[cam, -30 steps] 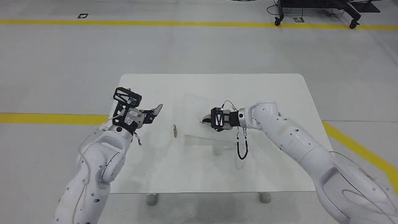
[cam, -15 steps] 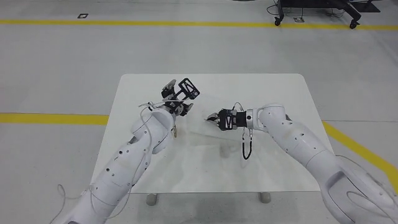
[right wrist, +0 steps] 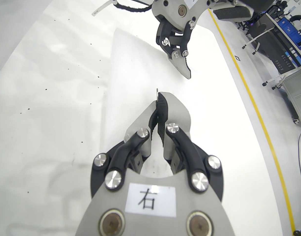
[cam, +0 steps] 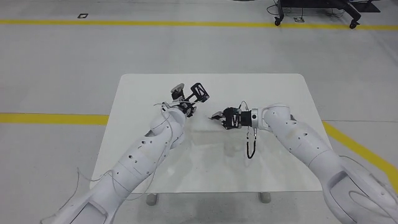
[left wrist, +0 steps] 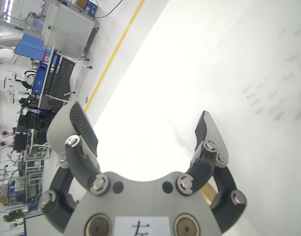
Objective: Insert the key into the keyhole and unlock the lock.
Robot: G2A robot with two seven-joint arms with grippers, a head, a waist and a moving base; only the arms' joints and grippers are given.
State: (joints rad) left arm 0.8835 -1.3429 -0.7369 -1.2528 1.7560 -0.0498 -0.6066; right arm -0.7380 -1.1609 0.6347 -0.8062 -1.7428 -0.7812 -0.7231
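A white desk (cam: pixel 280 162) is set on a pale grey floor (cam: pixel 74 62). Yellow lines (cam: pixel 186 23) are painted beyond and beside the desk. Farther beyond it, a black cable (cam: pixel 236 0) and a wheeled black frame (cam: pixel 320 7) are seen.

The overhead camera sits above the arms and looks down on the whole white bench (cam: pixel 273 162), with floor on the far side. The left wrist camera rides close behind the left hand (left wrist: pixel 140 114), facing across the bench's far edge. The right wrist camera, close behind the right hand (right wrist: pixel 158 100), faces left along the bench. Both it and the overhead camera take in the left hand.
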